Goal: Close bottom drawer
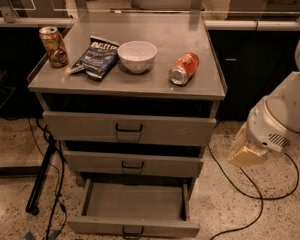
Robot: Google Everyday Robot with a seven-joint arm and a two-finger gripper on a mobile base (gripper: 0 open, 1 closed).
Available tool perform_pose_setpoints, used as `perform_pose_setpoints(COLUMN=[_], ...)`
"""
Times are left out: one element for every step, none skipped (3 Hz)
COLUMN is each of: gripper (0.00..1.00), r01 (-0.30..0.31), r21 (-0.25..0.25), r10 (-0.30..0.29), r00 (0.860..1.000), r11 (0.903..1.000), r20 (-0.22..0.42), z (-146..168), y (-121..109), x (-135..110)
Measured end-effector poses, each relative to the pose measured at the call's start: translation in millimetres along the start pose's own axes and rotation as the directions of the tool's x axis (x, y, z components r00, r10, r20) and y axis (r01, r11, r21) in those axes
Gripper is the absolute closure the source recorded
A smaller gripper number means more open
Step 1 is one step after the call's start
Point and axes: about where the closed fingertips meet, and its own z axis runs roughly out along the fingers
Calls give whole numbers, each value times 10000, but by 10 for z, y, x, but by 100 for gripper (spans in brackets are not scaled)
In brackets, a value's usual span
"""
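Note:
The bottom drawer [134, 204] of the grey metal cabinet stands pulled far out, its plain grey tray empty. Its short front panel with a small black pull handle [133, 231] sits at the lower edge of the view. The middle drawer [132, 164] and the top drawer [130, 129] above it are nearly shut. My white arm [282, 116] comes in from the right. My beige gripper [245, 152] hangs at its lower end, to the right of the cabinet at about the middle drawer's height, apart from all drawers.
On the cabinet top [205, 86] are a brown can [53, 46], a dark chip bag [97, 58], a white bowl [137, 55] and a red can lying on its side [184, 68]. Black cables [250, 189] run over the speckled floor. A black stand leg [40, 176] is at the left.

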Motion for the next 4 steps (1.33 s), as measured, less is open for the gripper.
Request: perform_pose_setpoints(gripper=[100, 100, 100, 100], r01=[-118, -549, -549, -672], r21=[-595, -1650, -1651, -1815], r10=[119, 531, 531, 664], r00=[9999, 9985, 9985, 9977], r11=[9982, 9848, 9847, 9811], r20=[24, -153, -153, -108], z=[387, 1127, 1128, 1213], y=[77, 192, 192, 233], x=[68, 165, 165, 194])
